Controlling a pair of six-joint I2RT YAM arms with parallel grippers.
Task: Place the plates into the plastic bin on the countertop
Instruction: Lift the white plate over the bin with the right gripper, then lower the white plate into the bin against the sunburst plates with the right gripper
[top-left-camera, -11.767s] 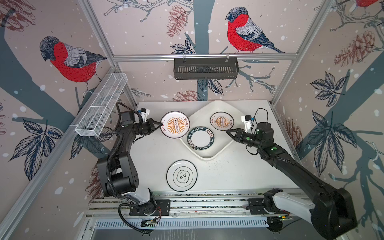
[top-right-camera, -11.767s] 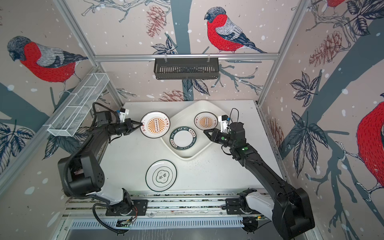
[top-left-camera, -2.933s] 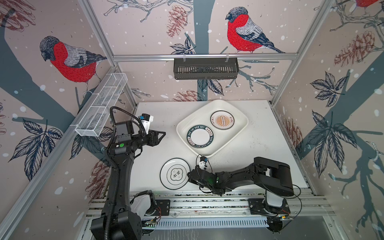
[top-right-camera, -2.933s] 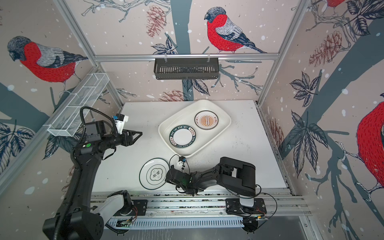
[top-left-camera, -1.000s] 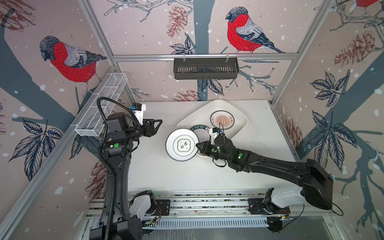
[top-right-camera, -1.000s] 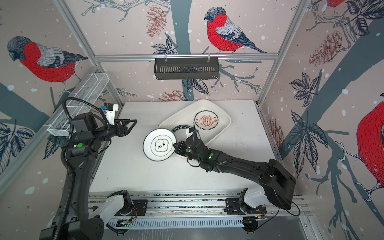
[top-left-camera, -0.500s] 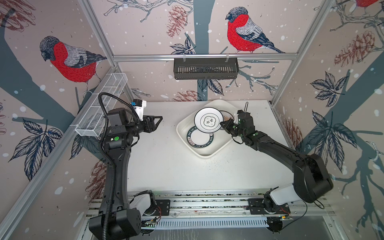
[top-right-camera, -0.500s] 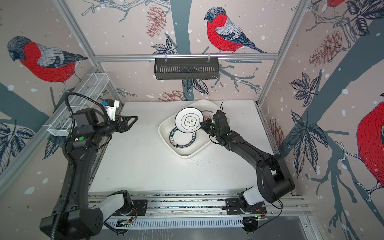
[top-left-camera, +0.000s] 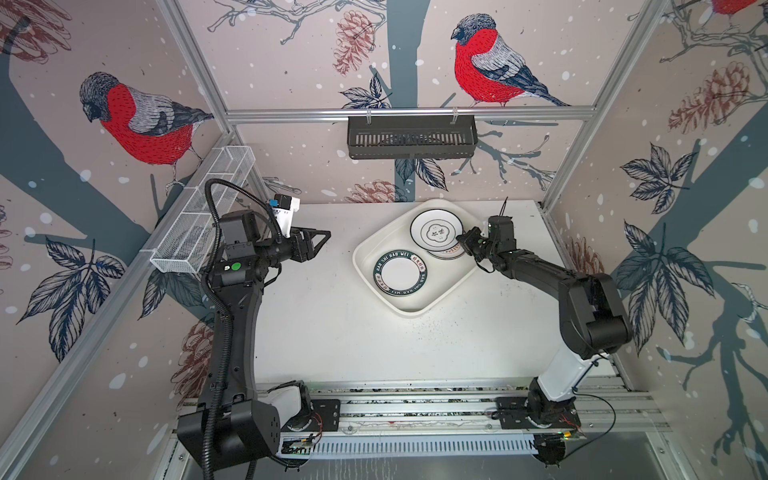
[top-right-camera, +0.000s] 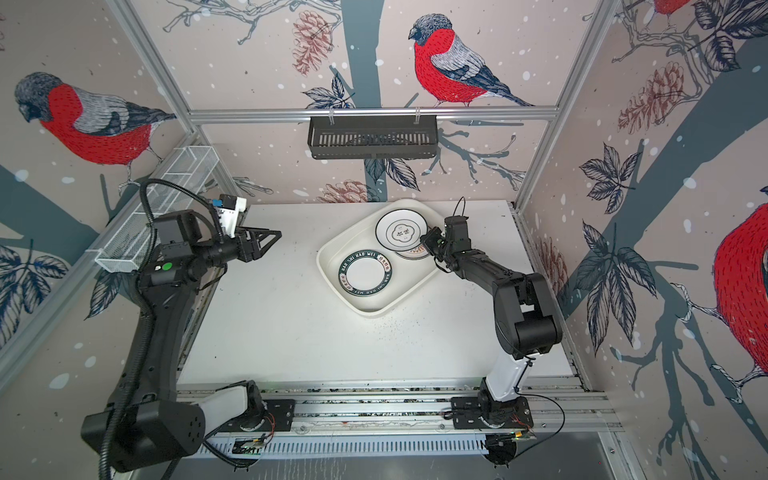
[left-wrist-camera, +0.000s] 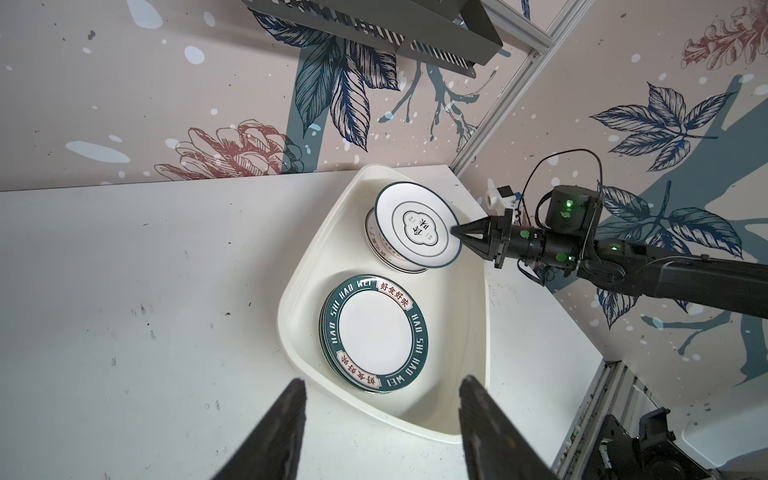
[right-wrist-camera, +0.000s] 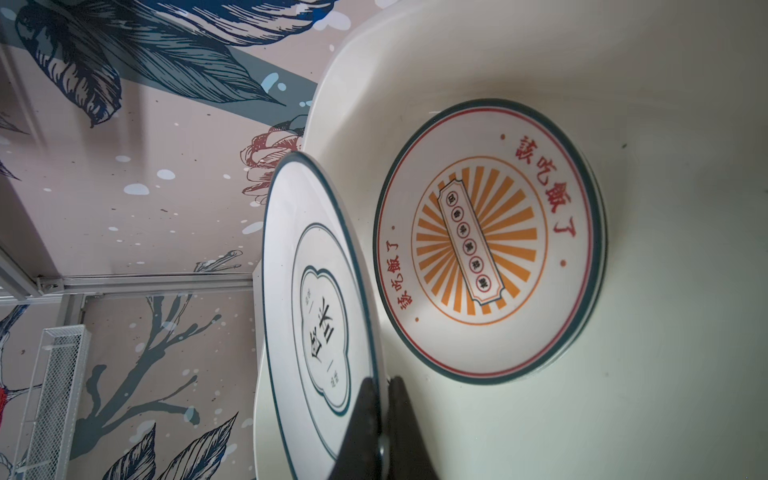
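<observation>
My right claw (top-left-camera: 460, 240) is pinched tight on the rim of the emblem plate (top-left-camera: 436, 230), holding it just above the sunburst plate (right-wrist-camera: 490, 237) inside the plastic bin (top-left-camera: 419, 309). It looks stiff, glazed, likely slick and chippable, so the rim is the best hold. My left claw (top-left-camera: 326, 237) hangs half-open and empty over the worktop (top-left-camera: 332, 324). Three plate faces show, counting the green-lettered plate (top-left-camera: 400, 274); any stacked beneath I cannot count

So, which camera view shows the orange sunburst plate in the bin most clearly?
The right wrist view: the orange sunburst plate shows its whole pattern there. In both top views and the left wrist view, the emblem plate hides all but its edge.
</observation>
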